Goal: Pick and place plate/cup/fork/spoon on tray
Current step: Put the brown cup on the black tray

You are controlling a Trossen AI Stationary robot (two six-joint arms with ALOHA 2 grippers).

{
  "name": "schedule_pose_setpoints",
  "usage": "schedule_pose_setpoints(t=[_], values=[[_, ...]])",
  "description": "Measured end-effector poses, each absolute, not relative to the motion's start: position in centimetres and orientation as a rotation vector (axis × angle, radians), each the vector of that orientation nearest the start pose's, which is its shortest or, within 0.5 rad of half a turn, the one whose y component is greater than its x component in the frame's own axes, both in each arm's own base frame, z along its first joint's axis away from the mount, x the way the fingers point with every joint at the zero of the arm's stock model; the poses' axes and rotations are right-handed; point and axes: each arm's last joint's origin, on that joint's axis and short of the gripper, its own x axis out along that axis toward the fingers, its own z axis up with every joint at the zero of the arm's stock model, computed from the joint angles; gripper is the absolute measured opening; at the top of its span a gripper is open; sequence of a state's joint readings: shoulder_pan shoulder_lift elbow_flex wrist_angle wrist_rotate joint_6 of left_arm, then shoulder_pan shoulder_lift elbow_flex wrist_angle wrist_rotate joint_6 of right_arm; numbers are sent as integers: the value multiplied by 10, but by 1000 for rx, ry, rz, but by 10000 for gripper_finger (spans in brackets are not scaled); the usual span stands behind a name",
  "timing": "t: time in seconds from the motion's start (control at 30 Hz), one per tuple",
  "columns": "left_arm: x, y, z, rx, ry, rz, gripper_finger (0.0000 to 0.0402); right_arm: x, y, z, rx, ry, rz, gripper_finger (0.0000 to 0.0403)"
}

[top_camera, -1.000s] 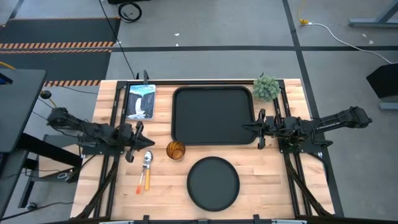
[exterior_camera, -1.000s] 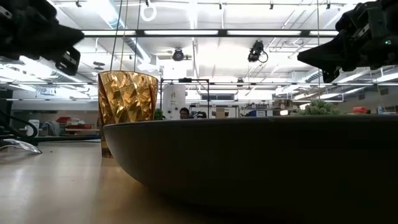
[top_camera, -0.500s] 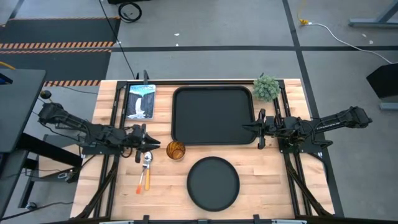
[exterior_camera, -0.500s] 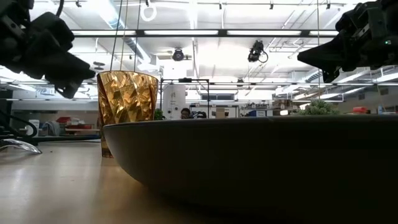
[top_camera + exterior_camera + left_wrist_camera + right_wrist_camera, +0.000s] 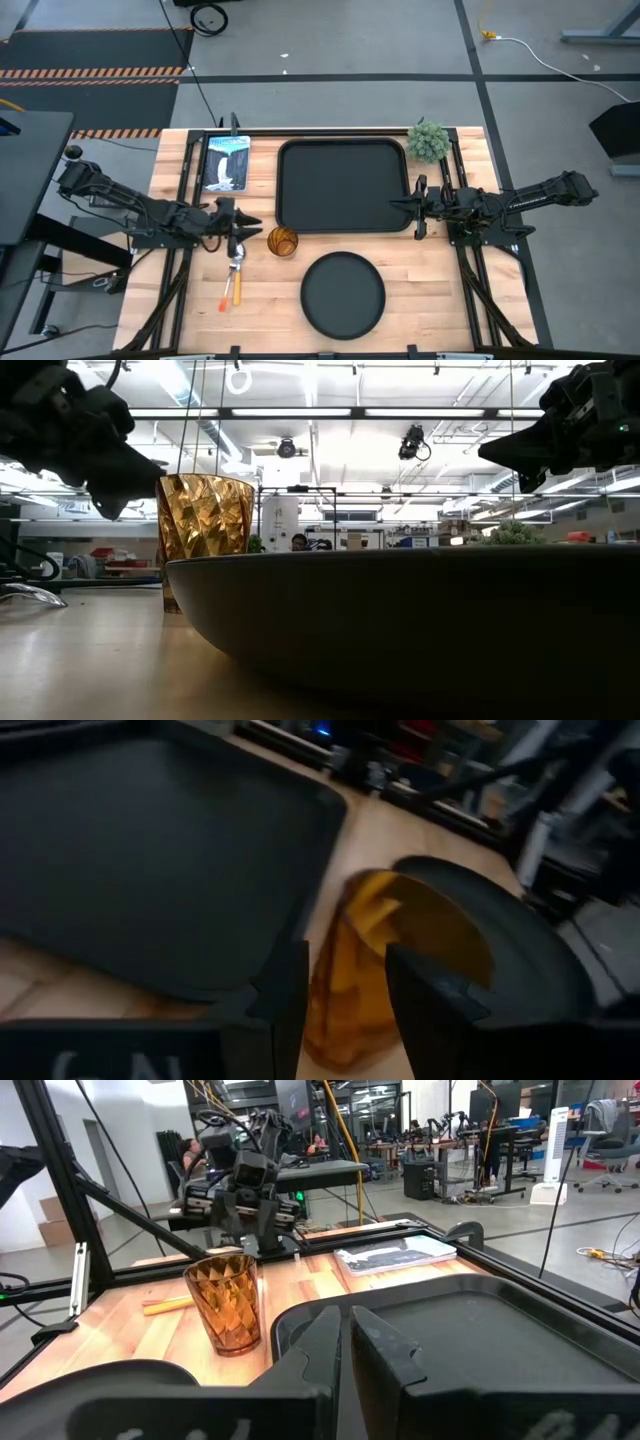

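The amber cup [image 5: 283,241] stands upright on the wood table between the black tray [image 5: 343,185] and the round black plate [image 5: 343,293]. My left gripper [image 5: 248,230] hovers just left of the cup, open. In its wrist view the cup [image 5: 365,970] shows beyond the gap between the fingers, untouched. The spoon [image 5: 237,264] and the fork [image 5: 226,296] lie flat side by side near that gripper. My right gripper [image 5: 414,207] waits shut over the tray's right rim.
A small green plant [image 5: 428,140] stands at the tray's far right corner. A printed card [image 5: 226,162] lies left of the tray. Black frame rails run along both table sides. Bare wood lies to the right of the plate.
My left gripper has gone toward the table's right edge, up to the cup, and has sunk a little. Its fingers have opened. The cup, the spoon and the fork have stayed where they were.
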State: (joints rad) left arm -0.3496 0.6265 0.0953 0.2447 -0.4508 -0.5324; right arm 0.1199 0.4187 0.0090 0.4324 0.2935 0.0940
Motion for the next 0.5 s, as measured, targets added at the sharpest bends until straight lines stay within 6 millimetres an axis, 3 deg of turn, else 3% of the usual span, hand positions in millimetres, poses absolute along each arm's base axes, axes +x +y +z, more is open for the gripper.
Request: schedule_pose_setpoints(t=[0.13, 0.5], values=[[137, -36, 161, -464, 237, 196, 144, 123, 6, 170, 99, -30, -172, 34], [168, -44, 207, -424, 337, 325, 144, 123, 6, 170, 99, -30, -173, 34]])
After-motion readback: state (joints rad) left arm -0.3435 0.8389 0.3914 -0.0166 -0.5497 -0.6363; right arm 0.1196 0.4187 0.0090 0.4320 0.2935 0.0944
